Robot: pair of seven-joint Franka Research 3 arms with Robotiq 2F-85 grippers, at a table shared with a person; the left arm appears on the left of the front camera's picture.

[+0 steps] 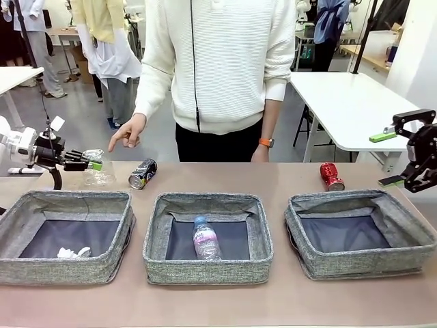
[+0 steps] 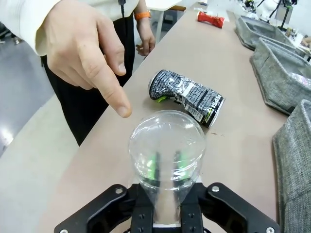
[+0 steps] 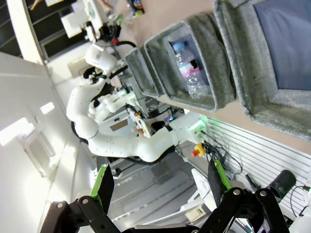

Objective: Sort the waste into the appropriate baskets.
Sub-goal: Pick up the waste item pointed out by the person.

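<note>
My left gripper (image 1: 87,162) (image 2: 166,167) is shut on the clear plastic cup (image 1: 97,171) (image 2: 167,136) at the table's far left; its green pads show through the cup. The black-silver can (image 1: 142,173) (image 2: 187,94) lies just beyond it. Behind the right basket (image 1: 362,263) lies the red can (image 1: 332,175) (image 2: 210,19). The bottle (image 1: 205,239) (image 3: 189,68) rests in the middle basket (image 1: 205,270). A crumpled paper ball (image 1: 72,253) sits in the left basket (image 1: 68,270). My right gripper (image 1: 387,158) (image 3: 160,174) hangs open above the table's right edge, holding nothing.
A person stands at the far side. One hand (image 1: 126,133) (image 2: 92,48) points a finger down right beside the cup; the other rests at the table edge near the middle. A white table (image 1: 348,102) stands behind on the right.
</note>
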